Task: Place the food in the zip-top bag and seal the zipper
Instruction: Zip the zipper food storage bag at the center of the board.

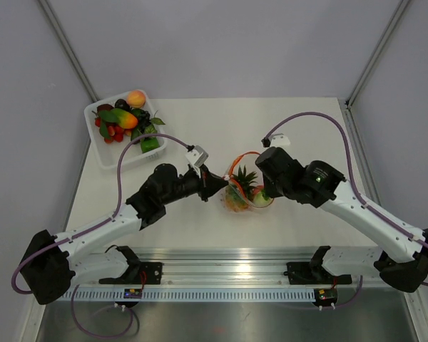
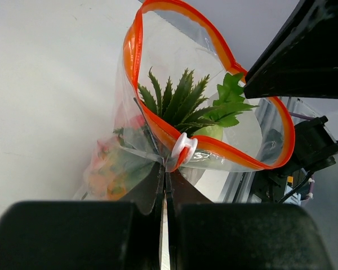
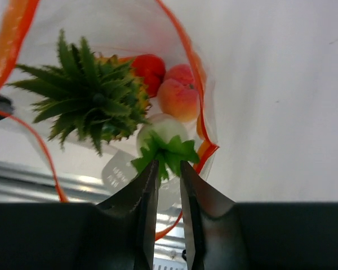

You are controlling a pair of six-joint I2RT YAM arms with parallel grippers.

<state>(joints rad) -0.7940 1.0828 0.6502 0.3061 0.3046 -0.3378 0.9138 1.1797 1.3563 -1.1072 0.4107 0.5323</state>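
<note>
Where the two arms meet at mid-worktop point(image 1: 299, 128), the left arm alone holds the zip-top bag point(image 1: 235, 201). Its lower body sits on the surface just beyond the metal rail point(image 1: 228, 256) at the near edge.

Open room: bare worktop lies to the far side and to the right of the bag. The white tray point(image 1: 125, 158) of other fruit sits in the far left corner, well apart. On the near side the rail and the arm bases close in.

Left pincer point(image 1: 217, 187): fingers pressed together, clamped on the bag's rim just beside the white slider point(image 2: 184, 147).

Right pincer point(image 1: 262, 194): fingers drawn close with only a narrow slit between them. The zipper point(image 2: 132, 50) strip is not in that slit, and this pincer grips nothing. Green leaf tips lie at its fingertips.

Orientation: the mouth gapes upward as a wide loop, its long axis running left to right from one pincer to the other. The zipper is unsealed around the visible loop.

The food is inside the bag.
- The pineapple point(image 3: 96, 95) has its leaves pointing up through the mouth.
- The red round fruit point(image 3: 149, 68) and the peach point(image 3: 177, 97) lie touching each other at the bottom beside it.
- A pale green fruit point(image 3: 164, 128) with a leafy top sits nearest the right pincer.
</note>
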